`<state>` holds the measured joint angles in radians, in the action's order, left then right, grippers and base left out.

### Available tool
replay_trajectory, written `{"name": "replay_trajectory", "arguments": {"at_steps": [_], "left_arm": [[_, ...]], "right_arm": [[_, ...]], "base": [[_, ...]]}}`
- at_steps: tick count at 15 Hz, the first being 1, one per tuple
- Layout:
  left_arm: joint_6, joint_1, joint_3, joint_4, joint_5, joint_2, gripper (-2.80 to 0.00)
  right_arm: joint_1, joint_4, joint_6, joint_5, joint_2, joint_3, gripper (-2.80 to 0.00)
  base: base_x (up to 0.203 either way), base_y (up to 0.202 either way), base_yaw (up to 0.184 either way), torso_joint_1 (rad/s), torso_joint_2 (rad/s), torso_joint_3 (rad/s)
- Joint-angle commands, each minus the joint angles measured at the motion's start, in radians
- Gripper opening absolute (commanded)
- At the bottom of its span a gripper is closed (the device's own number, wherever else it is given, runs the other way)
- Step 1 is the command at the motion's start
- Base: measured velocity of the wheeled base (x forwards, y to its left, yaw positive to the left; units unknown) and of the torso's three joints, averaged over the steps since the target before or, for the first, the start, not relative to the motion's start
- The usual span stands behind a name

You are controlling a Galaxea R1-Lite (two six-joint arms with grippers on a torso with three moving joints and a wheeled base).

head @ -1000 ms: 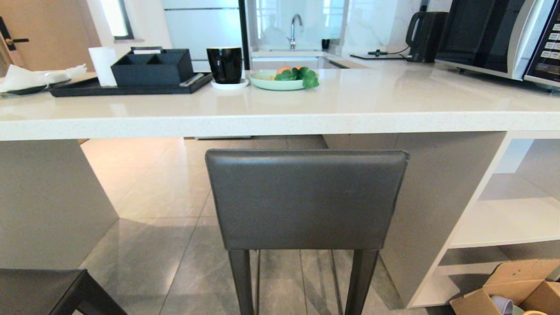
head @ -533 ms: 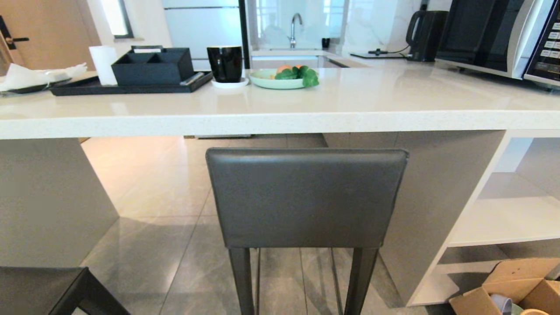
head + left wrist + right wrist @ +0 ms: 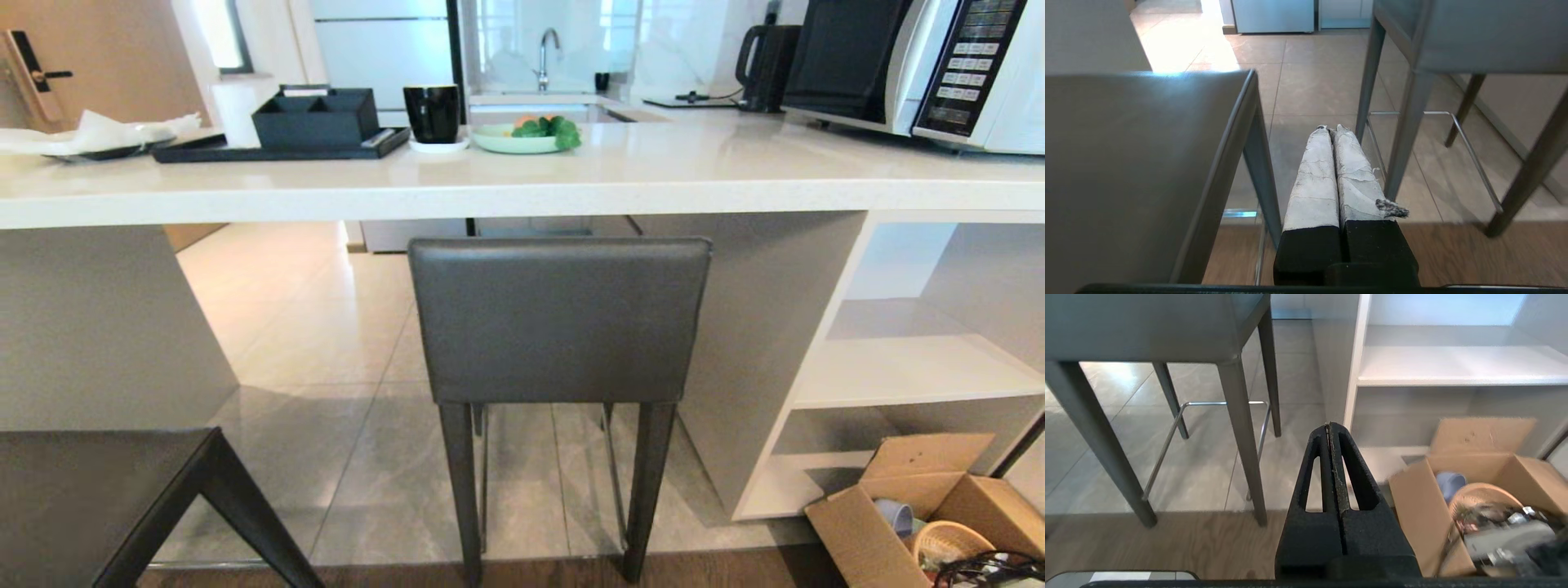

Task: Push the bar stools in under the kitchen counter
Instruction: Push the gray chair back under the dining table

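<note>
Worktop (image 3: 653, 175): thick glossy white speckled stone slab, carrying a black tray (image 3: 245, 149) with a dark compartment box (image 3: 317, 118), a black mug (image 3: 433, 113), a pale green plate of greens (image 3: 516, 140), a black kettle (image 3: 763, 67) and a white microwave (image 3: 922, 69).

Beyond and between both hands: dark grey leather bar stool with low rectangular backrest (image 3: 559, 318), backrest just below the worktop edge, slim dark legs on grey tiles, chrome footrest bar (image 3: 1208, 403) between the legs.

Close beside the left hand: second dark grey stool seat (image 3: 1139, 163), standing clear of the worktop and cut off by the frame edge; backrest not visible.

Beside the right hand: open brown cardboard box (image 3: 1437, 498) on the floor, filled with a wicker basket (image 3: 1478, 498) and blurred items, set before white shelves (image 3: 1453, 365) under the worktop.

Left hand (image 3: 1331, 130): white-wrapped fingers (image 3: 1314, 179) pressed together, fully closed, gripping nothing, touching nothing.

Right hand (image 3: 1331, 426): black fingers (image 3: 1355, 473) closed tip to tip, empty, in free air above the floor.

Neither hand visible from the head camera.
</note>
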<state>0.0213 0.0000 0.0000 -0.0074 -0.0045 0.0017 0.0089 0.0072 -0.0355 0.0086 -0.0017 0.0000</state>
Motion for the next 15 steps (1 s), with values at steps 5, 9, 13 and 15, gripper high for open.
{"name": "replay_trajectory", "arguments": {"at_steps": [5,9,13,15], "left_arm": [[0.000,0.000,0.000,0.000,0.000,0.001,-2.80],[0.000,0.000,0.000,0.000,0.000,0.001,-2.80],[0.000,0.000,0.000,0.000,0.000,0.001,-2.80],[0.000,0.000,0.000,0.000,0.000,0.001,-2.80]], "right_arm": [[0.000,-0.001,0.014,-0.002,0.002,0.001,-2.80],[0.000,-0.001,0.014,-0.002,0.002,0.000,-2.80],[0.000,-0.001,0.014,-0.002,0.002,0.000,-2.80],[0.000,-0.001,0.014,-0.002,0.002,0.000,-2.80]], "base": [[-0.197,0.000,-0.003,0.003,0.00,0.001],[-0.198,0.000,0.000,0.002,0.00,0.003],[-0.197,0.000,0.000,0.003,0.00,0.002],[-0.199,0.000,-0.002,0.000,0.01,-0.003]]}}
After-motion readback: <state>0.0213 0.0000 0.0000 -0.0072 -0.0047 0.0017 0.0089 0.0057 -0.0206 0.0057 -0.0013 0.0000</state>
